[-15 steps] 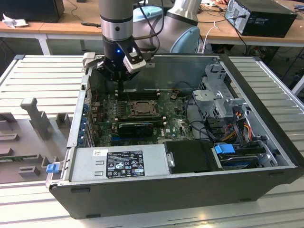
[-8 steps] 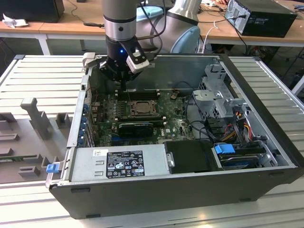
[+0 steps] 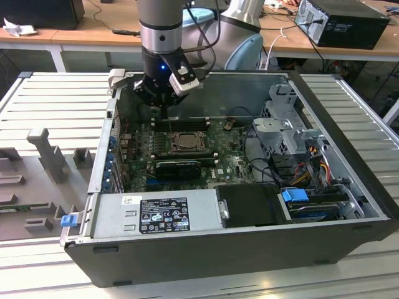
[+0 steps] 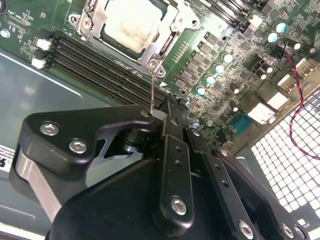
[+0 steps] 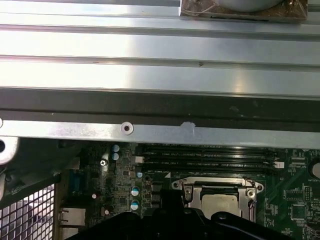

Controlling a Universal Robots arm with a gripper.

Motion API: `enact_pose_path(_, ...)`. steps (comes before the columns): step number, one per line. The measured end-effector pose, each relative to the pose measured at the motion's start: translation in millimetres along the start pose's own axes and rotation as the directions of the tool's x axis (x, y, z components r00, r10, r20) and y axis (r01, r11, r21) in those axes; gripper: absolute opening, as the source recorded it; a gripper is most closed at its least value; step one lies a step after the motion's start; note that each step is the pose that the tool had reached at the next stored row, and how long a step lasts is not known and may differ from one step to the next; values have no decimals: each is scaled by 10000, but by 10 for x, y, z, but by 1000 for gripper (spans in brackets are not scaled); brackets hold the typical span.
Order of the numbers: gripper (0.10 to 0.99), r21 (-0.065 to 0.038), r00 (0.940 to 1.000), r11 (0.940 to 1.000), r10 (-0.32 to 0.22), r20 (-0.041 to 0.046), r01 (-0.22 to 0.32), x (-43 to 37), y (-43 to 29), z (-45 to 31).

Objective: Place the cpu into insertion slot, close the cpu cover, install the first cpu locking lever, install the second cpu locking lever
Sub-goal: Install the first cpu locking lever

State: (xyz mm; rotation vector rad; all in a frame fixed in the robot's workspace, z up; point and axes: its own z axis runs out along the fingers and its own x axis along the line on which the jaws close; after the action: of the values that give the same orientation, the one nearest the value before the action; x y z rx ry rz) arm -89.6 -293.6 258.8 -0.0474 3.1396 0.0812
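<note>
1. The gripper point(image 4: 159, 115) hangs inside the open computer case point(image 3: 249, 255), just beside the socket on its memory-slot side. Its fingers are drawn together beside the free end of a thin wire locking lever point(image 4: 151, 90).
2. In the second wrist view the locking lever runs straight from the fingertips, across the memory slots point(image 4: 95, 65), to a screwed corner of the socket frame. Its height above the board cannot be judged.
3. The cpu point(image 4: 132, 22) lies flat in the insertion slot point(image 4: 82, 21), pale face up.
4. The cpu cover point(image 4: 172, 30) is down over the chip. The silvery frame surrounds the face, which shows through the cut-out centre.
5. In the first wrist view the socket sits directly past the gripper body, and the long black memory slots lie between it and the case's metal edge rail point(image 5: 150, 132).
6. The socket is set in the green circuit board point(image 4: 235, 55), which carries rows of round capacitors point(image 4: 210, 80) alongside.
7. A red and black twisted cable point(image 4: 300, 95) crosses the board near the perforated rear panel point(image 4: 290, 160).
8. In the exterior view the power supply point(image 3: 156, 212) occupies the case's near side. The case rests on a ribbed metal table point(image 3: 62, 99).
</note>
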Motion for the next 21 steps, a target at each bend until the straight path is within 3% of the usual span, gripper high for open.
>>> enact_pose_path(21, 106, 0, 10000, 10000, 0, 0, 0, -153, -5, 0)
